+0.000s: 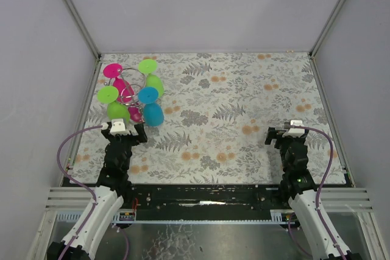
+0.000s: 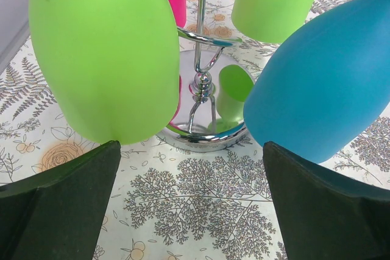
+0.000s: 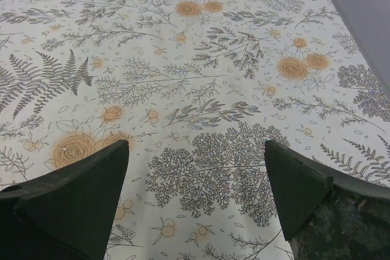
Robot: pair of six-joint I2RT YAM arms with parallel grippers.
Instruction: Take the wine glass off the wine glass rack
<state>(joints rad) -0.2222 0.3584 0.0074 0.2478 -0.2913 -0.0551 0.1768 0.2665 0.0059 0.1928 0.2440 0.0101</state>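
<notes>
Rack base (image 2: 201,141) sits partly hidden behind green glass (image 2: 103,53).

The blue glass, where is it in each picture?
Top external: upper left; the blue glass hangs on the near right side of the rack.
Left wrist: big and close, filling the right side.
Right wrist: not in it.
Shared landmark: the rack's silver post, left of the blue glass in both views.
</notes>
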